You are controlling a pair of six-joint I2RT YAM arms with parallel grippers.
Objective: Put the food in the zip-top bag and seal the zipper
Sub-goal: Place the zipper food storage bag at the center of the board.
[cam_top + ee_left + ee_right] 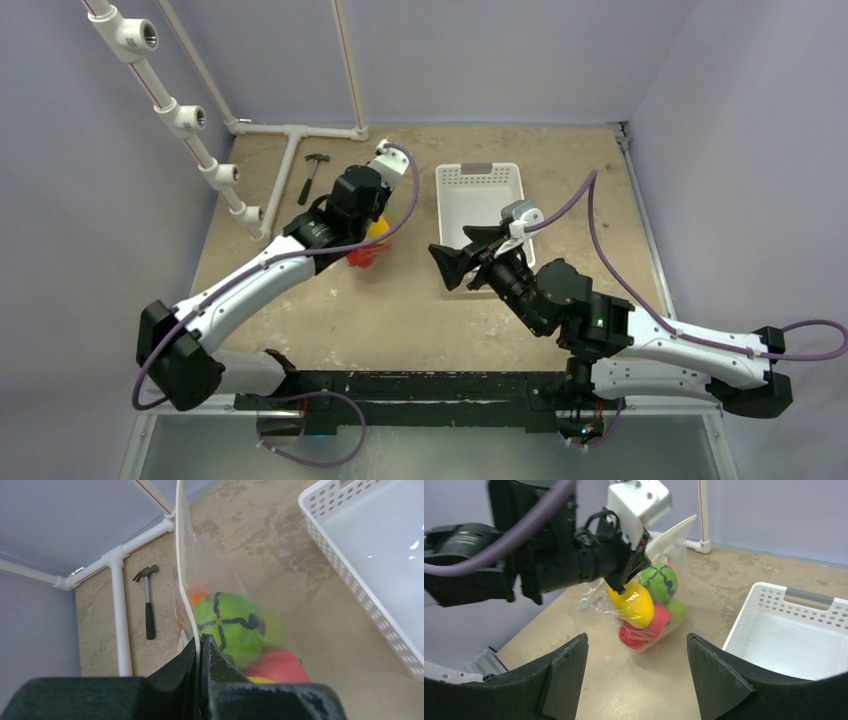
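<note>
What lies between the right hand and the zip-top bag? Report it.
Only bare table separates the open right hand from the zip-top bag, in the top view.

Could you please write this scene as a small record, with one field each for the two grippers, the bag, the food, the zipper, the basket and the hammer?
left gripper: shut on the top edge of the zip-top bag
right gripper: open, holds nothing, faces the bag
zip-top bag: hangs upright from the left gripper
food: green, yellow and red fruits, inside the bag
zipper: sealed or not, cannot tell
basket: white, on the table, beside the bag
hammer: lies on the table by the white pipes
</note>
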